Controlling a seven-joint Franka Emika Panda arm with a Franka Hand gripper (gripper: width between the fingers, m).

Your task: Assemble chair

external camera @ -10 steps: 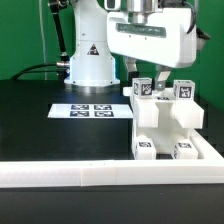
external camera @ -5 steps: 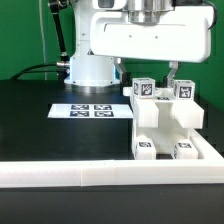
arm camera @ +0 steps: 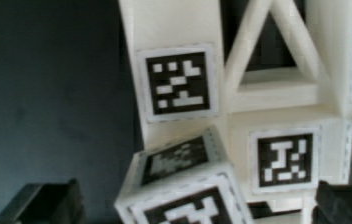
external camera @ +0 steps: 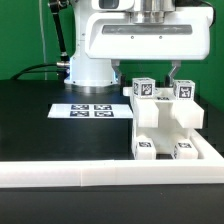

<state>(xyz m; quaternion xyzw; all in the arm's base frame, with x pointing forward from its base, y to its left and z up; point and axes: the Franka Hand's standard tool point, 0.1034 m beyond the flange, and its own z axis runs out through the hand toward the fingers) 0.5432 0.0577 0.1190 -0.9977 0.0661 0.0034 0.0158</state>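
**Gripper wide above the chair**

Exterior view: the chair [external camera: 165, 122] stood on the black surface [external camera: 40, 125] against the white rail [external camera: 110, 177]. The gripper [external camera: 146, 78] hung over it, fingers spread, holding nothing.

Wrist view: tagged posts [arm camera: 182, 85] were close; I would centre first, then descend straight.

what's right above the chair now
The open gripper hangs just over the chair, its fingers flanking only the left tagged top. The arm's body hides whatever lies behind.
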